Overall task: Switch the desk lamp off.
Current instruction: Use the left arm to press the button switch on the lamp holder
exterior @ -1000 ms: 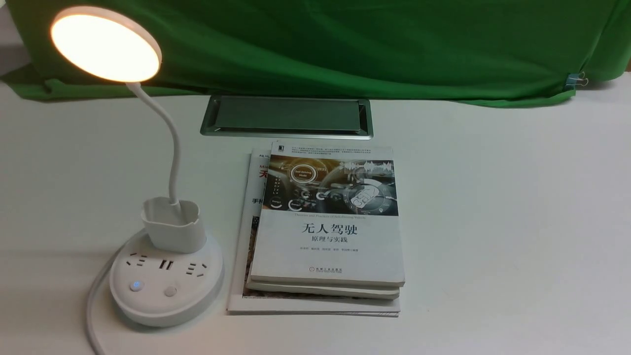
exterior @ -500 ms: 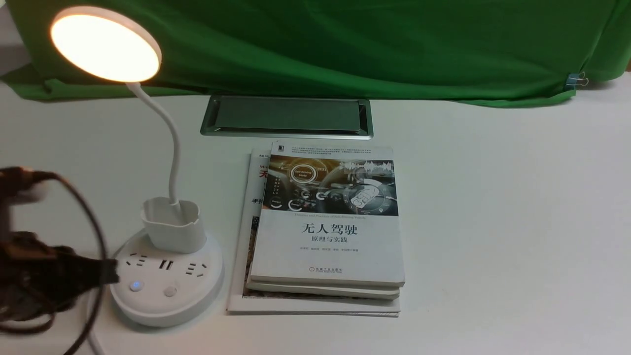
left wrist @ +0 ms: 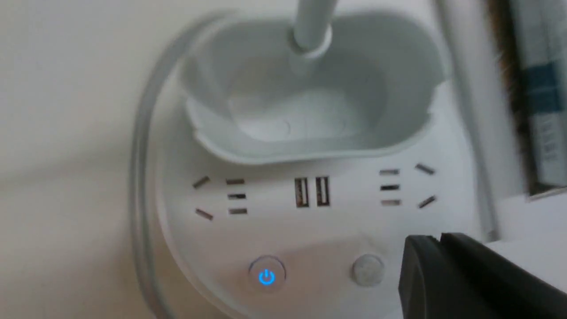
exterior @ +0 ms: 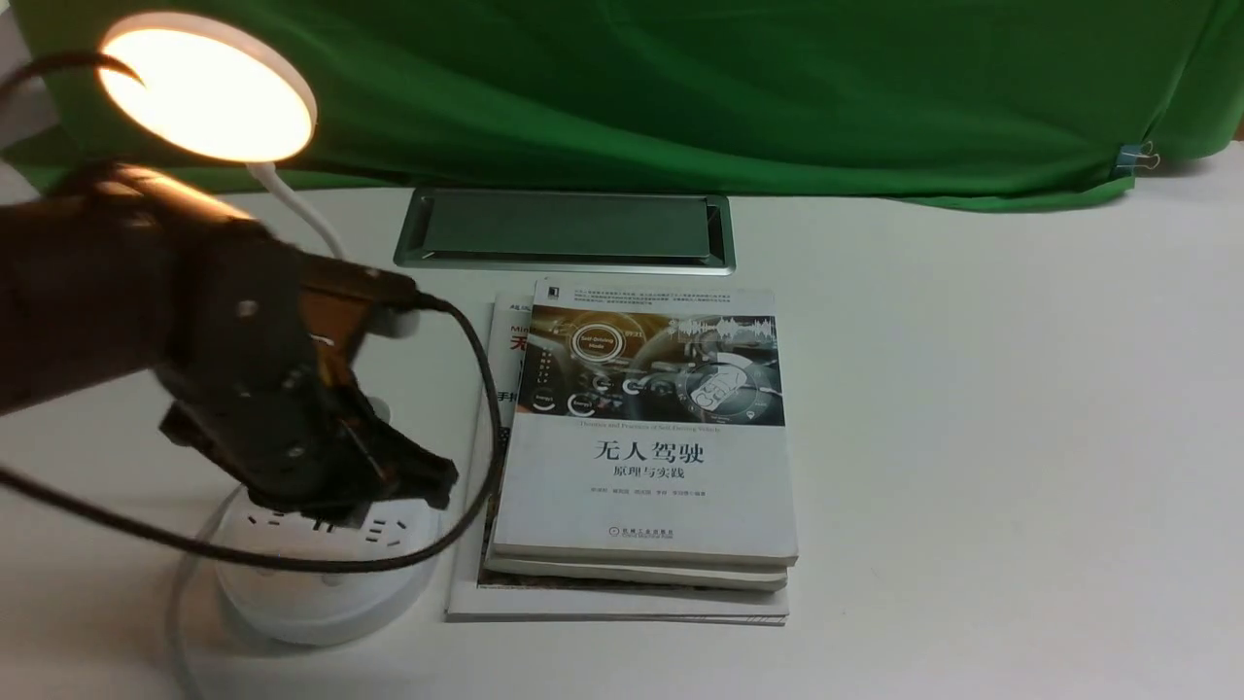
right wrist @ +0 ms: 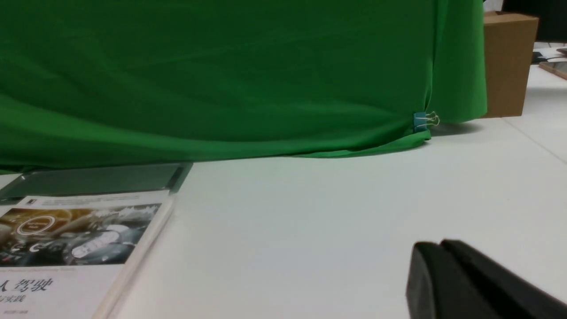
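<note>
White plastic desk lamp (exterior: 209, 87), with a flat round disc head, a thin gooseneck, a small cup holder and a round socket base, stands on the left of the white table (exterior: 972, 437), just beside a stack of white-covered books (exterior: 646, 467). We see its head glowing warm yellow. Our dark left arm (exterior: 117, 292) reaches across the lamp's neck and cup, and the black left gripper (exterior: 435, 478) hangs over the right part of the base. In the left wrist view its fingers are pressed together, holding nothing, with their tips just beside the plain round button (left wrist: 367, 269); we cannot tell whether they touch the base. The power button (left wrist: 266, 275) next to it shows a blue lit symbol. The black right gripper (right wrist: 436, 248) sits low over bare table, well apart from the lamp, its fingers likewise closed and empty. A green cloth (exterior: 680, 87) hangs behind the table.
</note>
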Tool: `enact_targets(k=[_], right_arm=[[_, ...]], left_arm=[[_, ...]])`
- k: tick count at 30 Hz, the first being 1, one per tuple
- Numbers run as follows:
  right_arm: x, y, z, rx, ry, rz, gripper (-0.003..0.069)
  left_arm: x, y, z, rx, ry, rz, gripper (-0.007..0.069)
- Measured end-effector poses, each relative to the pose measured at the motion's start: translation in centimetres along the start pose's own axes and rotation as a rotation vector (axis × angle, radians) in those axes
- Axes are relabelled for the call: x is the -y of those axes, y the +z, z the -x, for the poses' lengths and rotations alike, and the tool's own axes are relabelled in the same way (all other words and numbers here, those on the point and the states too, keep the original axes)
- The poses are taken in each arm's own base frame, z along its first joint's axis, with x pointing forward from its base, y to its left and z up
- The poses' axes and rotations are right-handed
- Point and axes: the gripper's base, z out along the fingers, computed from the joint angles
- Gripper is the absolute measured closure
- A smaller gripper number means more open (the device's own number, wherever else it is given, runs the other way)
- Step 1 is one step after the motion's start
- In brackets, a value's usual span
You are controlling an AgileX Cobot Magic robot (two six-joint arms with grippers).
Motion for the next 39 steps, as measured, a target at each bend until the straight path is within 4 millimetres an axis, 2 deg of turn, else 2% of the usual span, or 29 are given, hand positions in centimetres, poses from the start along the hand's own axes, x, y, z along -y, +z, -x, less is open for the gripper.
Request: enact_targets(k=[3,6,10,23,33,39], right_arm=[[0.0,0.0,0.0,0.000,0.000,0.000,0.0622],[0.0,0.0,0.0,0.000,0.000,0.000,0.0622],[0.0,0.0,0.0,0.000,0.000,0.000,0.0622],[0.0,0.0,0.0,0.000,0.000,0.000,0.0622],[0.0,0.0,0.0,0.000,0.000,0.000,0.0622],[0.0,0.0,0.0,0.000,0.000,0.000,0.0622]], left_arm=[[0.0,1.1,-0.4,-0.036,0.008,0.010,0.0606],[0.0,2.4,-1.6,-0.052,-0.007,0.011,0.0606],[0.0,3.1,-2.2,0.002,-0.022,0.009,0.0606],[0.0,3.1,-2.2,0.031,-0.019,0.009,0.0606],[-0.1,0.8,-2.7,0.092,-0.038,-0.011,0.0606],[0.0,1.2,-2.5,0.098,-0.038,-0.013,0.0606]])
